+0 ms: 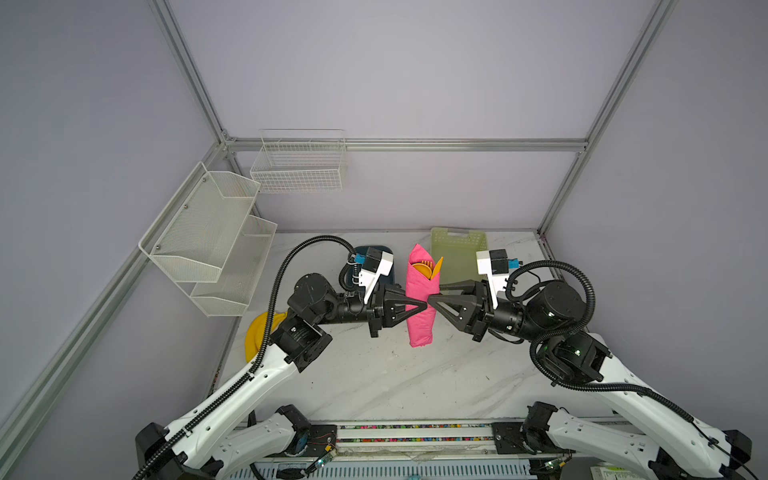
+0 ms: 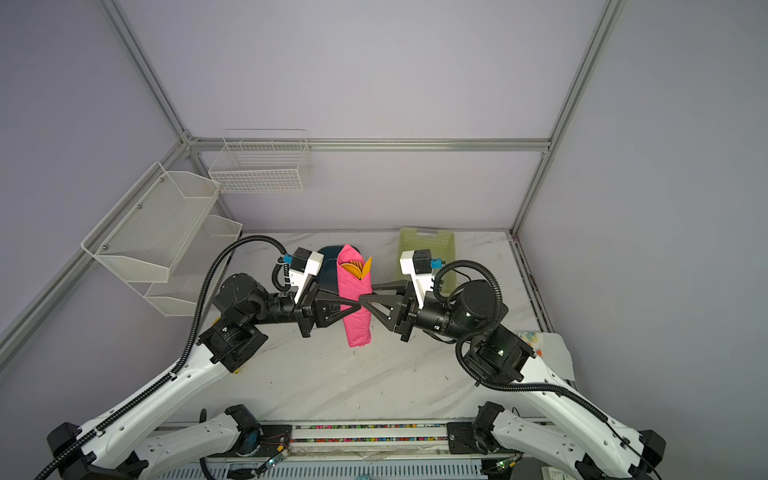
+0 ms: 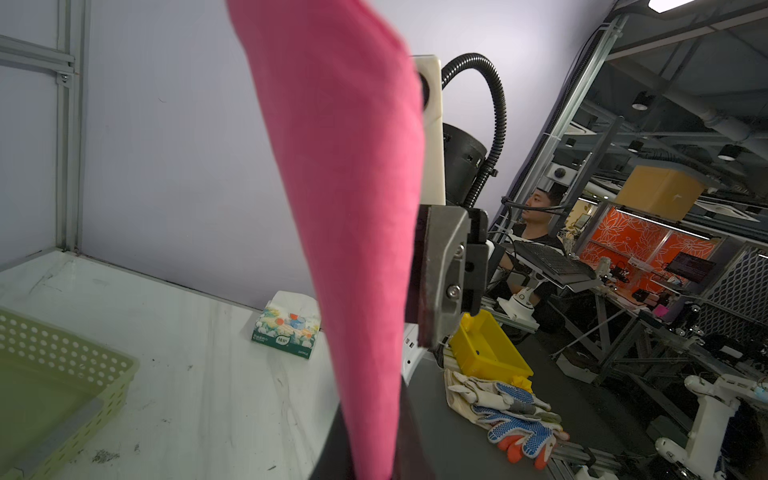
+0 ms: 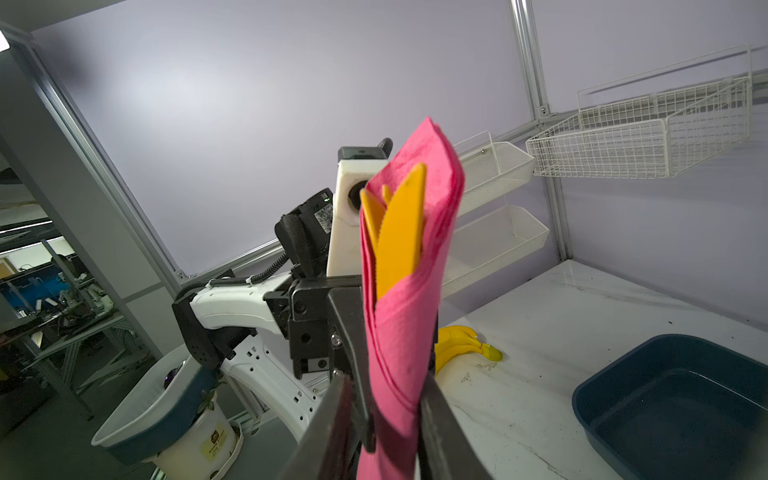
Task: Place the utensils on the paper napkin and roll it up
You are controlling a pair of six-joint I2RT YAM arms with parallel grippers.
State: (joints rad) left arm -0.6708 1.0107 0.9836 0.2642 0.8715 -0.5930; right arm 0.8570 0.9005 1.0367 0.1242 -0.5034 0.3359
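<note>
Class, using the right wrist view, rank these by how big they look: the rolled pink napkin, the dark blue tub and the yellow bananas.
1. rolled pink paper napkin: largest, but nearest the camera, so its lead is unsure.
2. dark blue tub: cut off by the frame.
3. yellow banana bunch: partly hidden, clearly smallest.

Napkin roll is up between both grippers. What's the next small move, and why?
Probably close the right gripper on the paper napkin roll, then let go with the left. The utensils are wrapped, tips poking from its open top. The left gripper pinches its middle and the right gripper is closing on it from the opposite side, upright above the table. Letting go before the right one grips risks a drop or unrolling.
</note>
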